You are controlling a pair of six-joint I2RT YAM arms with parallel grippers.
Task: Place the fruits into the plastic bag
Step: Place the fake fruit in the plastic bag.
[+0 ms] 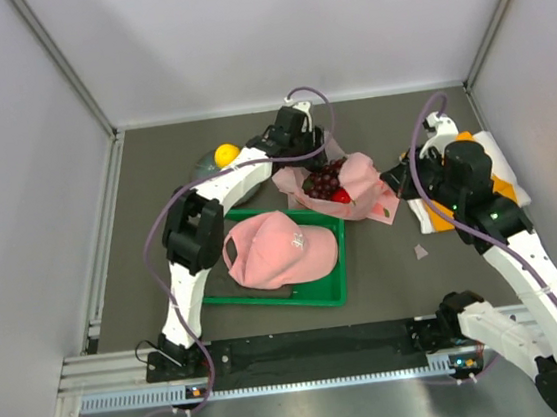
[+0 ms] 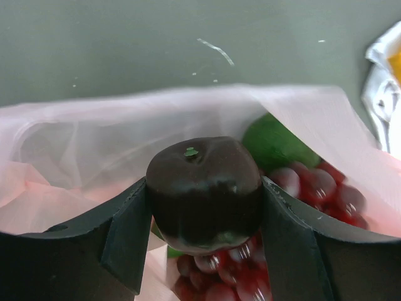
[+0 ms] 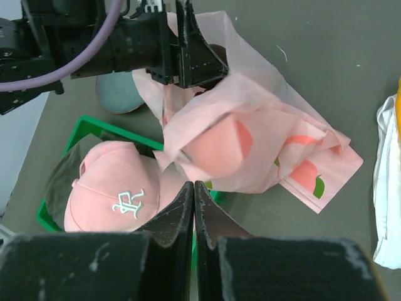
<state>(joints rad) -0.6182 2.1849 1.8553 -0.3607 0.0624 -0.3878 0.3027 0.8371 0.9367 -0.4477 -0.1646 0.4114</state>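
My left gripper (image 1: 311, 156) is shut on a dark brown round fruit (image 2: 203, 191) and holds it over the open mouth of the pink plastic bag (image 1: 361, 181). Inside the bag lie dark red grapes (image 2: 322, 188), a green avocado (image 2: 272, 143) and a red round fruit (image 1: 341, 196). A yellow citrus (image 1: 226, 155) sits left of the bag, outside it. My right gripper (image 3: 194, 186) is shut with nothing between its jaws, high above the bag's right end. In the top view it (image 1: 394, 181) sits at the bag's right side.
A pink baseball cap (image 1: 278, 249) lies in a green tray (image 1: 336, 287) in front of the bag. A grey-green dish (image 3: 119, 97) lies under the citrus. White and orange cloth (image 1: 502, 178) lies at the right. A small scrap (image 1: 420, 251) lies on the table.
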